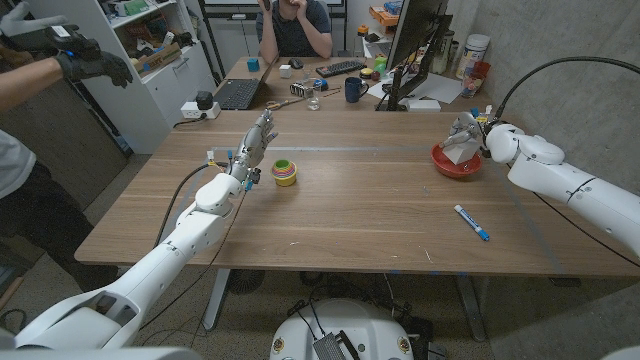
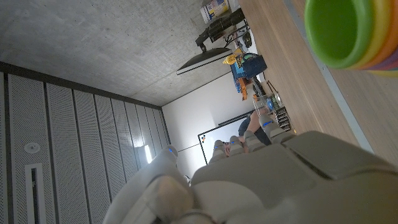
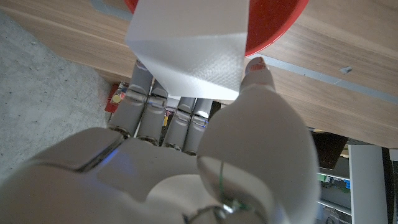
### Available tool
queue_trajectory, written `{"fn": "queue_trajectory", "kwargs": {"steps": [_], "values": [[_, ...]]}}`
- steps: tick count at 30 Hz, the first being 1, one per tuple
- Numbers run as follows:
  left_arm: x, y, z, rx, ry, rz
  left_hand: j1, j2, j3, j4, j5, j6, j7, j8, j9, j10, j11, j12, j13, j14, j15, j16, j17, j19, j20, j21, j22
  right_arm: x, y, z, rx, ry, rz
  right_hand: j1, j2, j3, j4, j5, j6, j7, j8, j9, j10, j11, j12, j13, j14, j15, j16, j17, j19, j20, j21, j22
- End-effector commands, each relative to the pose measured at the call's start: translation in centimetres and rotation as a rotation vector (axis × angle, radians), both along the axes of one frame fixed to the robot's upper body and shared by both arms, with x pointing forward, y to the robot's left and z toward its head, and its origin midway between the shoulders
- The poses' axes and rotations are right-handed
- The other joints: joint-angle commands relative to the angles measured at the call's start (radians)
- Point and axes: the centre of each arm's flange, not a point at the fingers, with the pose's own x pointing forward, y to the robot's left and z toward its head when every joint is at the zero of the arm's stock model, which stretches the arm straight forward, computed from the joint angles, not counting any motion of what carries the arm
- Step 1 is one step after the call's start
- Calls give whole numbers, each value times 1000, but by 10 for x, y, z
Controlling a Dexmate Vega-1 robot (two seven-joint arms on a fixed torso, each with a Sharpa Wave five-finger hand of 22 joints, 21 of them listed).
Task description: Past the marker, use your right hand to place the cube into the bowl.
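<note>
While my right hand (image 1: 468, 131) hangs over the red bowl (image 1: 455, 164), the white cube (image 3: 189, 46) sits pinched between my thumb and my other fingers (image 3: 152, 106), right above the bowl's rim as the right wrist view shows it. Whether the cube touches the bowl I cannot tell. What lies inside the bowl is hidden by the cube and the hand.

That bowl stands near the table's (image 1: 350, 220) far right corner, close to the right edge, with bare wood around it on the near side. Nearer to me, well apart from the bowl, the blue and white marker (image 1: 471, 222) lies on the wood, not far from the front edge.

Over on the other side, my left hand (image 1: 255, 145) is raised above the table with its fingers stretched out and apart, gripping nothing. Just beside it stands a stack of coloured cups (image 1: 285, 171), the top one green inside in the left wrist view. Between that stack and the bowl the middle of the table is open wood.
</note>
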Motion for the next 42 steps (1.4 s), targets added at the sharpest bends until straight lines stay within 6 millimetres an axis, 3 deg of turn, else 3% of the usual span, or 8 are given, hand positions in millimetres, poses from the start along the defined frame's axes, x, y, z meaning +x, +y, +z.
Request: {"fn": "queue_trajectory", "kwargs": {"steps": [1, 18, 23, 25, 30, 32, 38, 42], "values": [[-3, -4, 0, -2, -3, 1, -7, 3, -1, 1, 6, -1, 1, -2, 3, -15, 8, 5, 3, -51, 8, 6, 4, -4, -2, -3, 3, 2, 0, -7, -11, 8, -3, 270, 260, 0, 6, 1, -5, -6, -1, -2, -9, -5, -8, 3, 198, -287, -5, 0, 24, -164, -4, -2], [-6, -6, -1, 1, -6, -2, -8, 2, -3, 2, 6, 0, 2, -2, 3, -14, 7, 5, 3, -50, 8, 6, 4, -3, 0, -3, 3, 3, -3, -12, 0, 54, 5, 307, 260, 7, -9, -3, -85, -43, -87, -53, -72, -2, -66, -33, 96, -295, -69, -41, -33, -163, -24, -16], [-7, -7, -1, -2, -8, -6, -9, 2, -4, 2, 7, 1, 1, -2, 3, -15, 8, 5, 3, -51, 8, 6, 4, -4, 0, -4, 3, 1, -4, -12, -12, 40, 3, 300, 254, -2, -4, -8, -108, -49, -115, -67, -84, 0, -82, -45, 65, -292, -81, -59, -49, -162, -24, -17], [-7, -7, 0, 2, -10, -4, -9, 2, -4, 2, 7, 1, 1, -2, 3, -15, 7, 5, 3, -51, 8, 6, 4, -4, 0, -4, 3, 1, -3, -12, -15, 47, 1, 274, 237, -21, 9, -13, -133, -63, -140, -79, -96, 2, -97, -56, 37, -286, -88, -76, -61, -162, -26, -19], [-7, -7, 0, 1, -10, -6, -9, 1, -5, 2, 7, 1, 2, -2, 3, -15, 6, 5, 3, -51, 8, 6, 4, -4, 0, -4, 3, -1, -3, -12, -19, 41, -7, 235, 206, -55, 27, -16, -150, -75, -164, -94, -101, -1, -110, -68, 22, -284, -85, -92, -74, -160, -28, -22], [-8, -6, 0, -1, -11, -3, -9, 1, -5, 2, 7, 2, 2, -1, 3, -15, 7, 5, 3, -51, 8, 6, 4, -4, 0, -4, 3, -1, -3, -12, -13, 41, 7, 205, 194, -76, 44, -15, -163, -90, -179, -102, -101, 2, -116, -75, 11, -284, -84, -101, -74, -157, -30, -24], [-8, -6, -1, 0, -10, -7, -10, 1, -5, 2, 7, 1, 2, -2, 3, -15, 5, 5, 3, -51, 8, 6, 4, -3, 0, -4, 3, -2, -2, -11, -22, 59, -11, 170, 186, -100, 67, -9, -199, -117, -209, -116, -116, -3, -132, -84, -9, -285, -84, -116, -63, -158, -32, -27], [-7, -6, 0, 14, -13, -11, -10, 1, -6, 2, 7, 2, 2, -1, 3, -15, 6, 5, 3, -50, 7, 6, 4, -3, 0, -4, 3, -3, 1, -10, -53, 90, -26, 163, 180, -120, 79, 6, -260, -148, -259, -139, -182, -16, -175, -100, -79, -286, -95, -143, -62, -162, -67, -42]]}}
